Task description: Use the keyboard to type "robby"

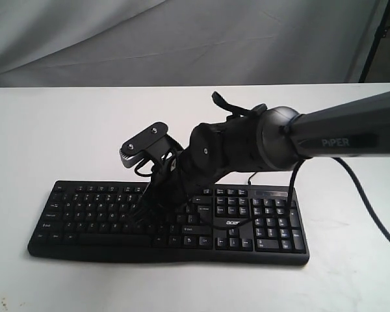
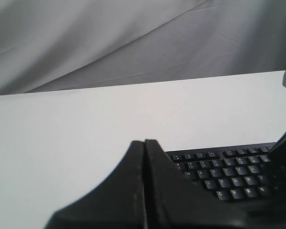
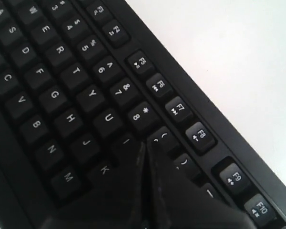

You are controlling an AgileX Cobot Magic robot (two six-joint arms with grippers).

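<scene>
The black keyboard (image 1: 84,214) lies flat near the front of the white table (image 1: 65,130), with its number pad and "acer" logo at the right. My right gripper (image 1: 155,205) reaches in from the right and points down onto the letter keys in the keyboard's middle. In the right wrist view the right gripper (image 3: 145,144) is shut with nothing in it, and its tip sits at the I, 9 and O keys of the keyboard (image 3: 62,86). My left gripper (image 2: 144,142) is shut and empty, held off the left end of the keyboard (image 2: 229,176). No left arm shows in the exterior view.
A grey cloth backdrop (image 1: 182,39) hangs behind the table. The right arm's black cable (image 1: 370,201) loops down over the table at the right. The keyboard's thin cable (image 1: 250,177) runs off its back edge. A dark stand leg (image 1: 377,39) shows at the far right.
</scene>
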